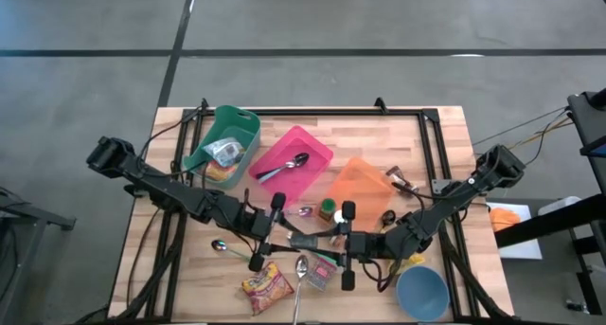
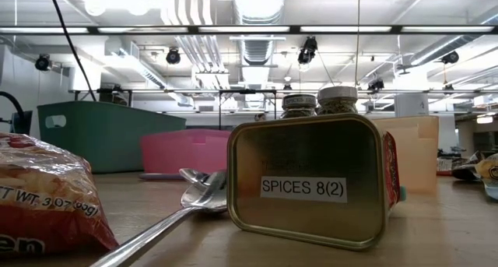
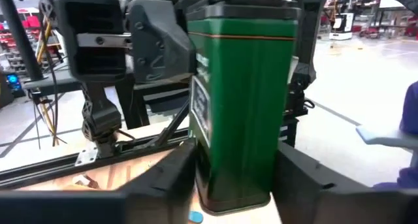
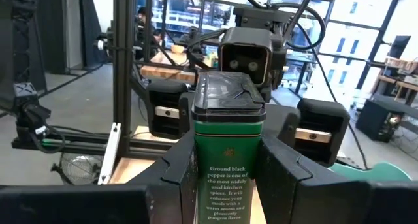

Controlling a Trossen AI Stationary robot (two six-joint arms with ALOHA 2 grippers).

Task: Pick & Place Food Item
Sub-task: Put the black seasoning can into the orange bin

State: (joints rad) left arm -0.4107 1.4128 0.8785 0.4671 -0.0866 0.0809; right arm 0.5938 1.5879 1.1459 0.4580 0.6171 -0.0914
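A green tin of ground black pepper (image 4: 228,152) stands upright in the air over the table's near middle (image 1: 312,240), between both grippers. My left gripper (image 1: 295,238) comes in from the table's left. It is closing on the tin, which fills the left wrist view (image 3: 241,100). My right gripper (image 1: 329,242) comes in from the right and is shut on the same tin. Each wrist view shows the other gripper just behind the tin. Neither gripper shows in the low view. My left gripper has the tin's lower half between its two fingers, one at each side wall (image 3: 199,165). The fingers lie level and come from the table's left. The tin stands upright, its bottom clear of the table. My right gripper pinches the tin's two side walls (image 4: 194,178) between its fingers, below the black lid. The fingers lie level and come from the table's right, with the printed face toward the wrist. The tin stands upright.
At the back stand a green bin (image 1: 222,140), a pink bin (image 1: 294,164) holding a spoon, and an orange bin (image 1: 360,185). Near the front edge lie a noodle packet (image 1: 267,287), a spoon (image 1: 300,273), a tin on its side (image 2: 311,185) and a blue bowl (image 1: 421,292).
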